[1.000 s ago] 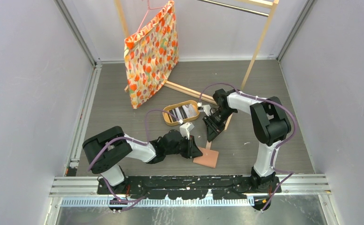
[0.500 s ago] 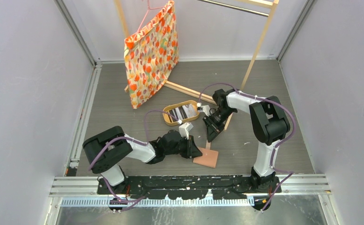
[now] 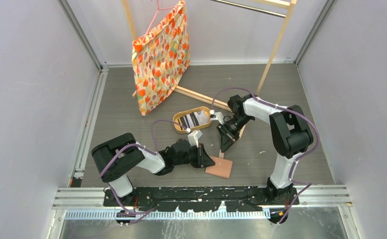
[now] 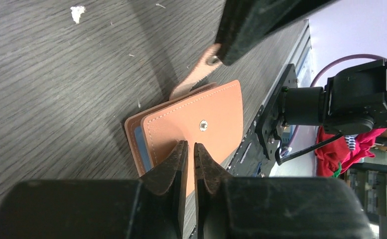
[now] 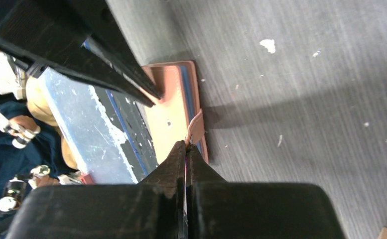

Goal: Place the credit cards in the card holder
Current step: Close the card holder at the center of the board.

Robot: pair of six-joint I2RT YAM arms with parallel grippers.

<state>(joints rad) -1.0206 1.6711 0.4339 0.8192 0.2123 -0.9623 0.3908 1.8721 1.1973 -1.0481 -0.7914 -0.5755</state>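
- The card holder [image 4: 216,107], a tan wallet, lies folded on the grey table [image 3: 126,124] close to the arm bases. The credit cards [image 3: 193,118] sit apart from it in an oval wooden tray [image 3: 176,125] — something blue, perhaps a card, is already in the wallet.
- The right gripper [image 5: 186,144] is clamped on the wallet's snap tab [image 5: 196,128], which stands lifted off the cover.
- The left gripper [image 4: 191,145] sits at the cover's edge with its fingers nearly together. I cannot tell whether it pinches the leather.
- Risk: the tab is thin, so a pull could slip it out of the jaws. A pull could also drag the whole wallet across the table if the left gripper is not pinning it.
- Compared with a second ago, the wallet and both grippers sit almost where they were — only the arms' rear links have shifted slightly.
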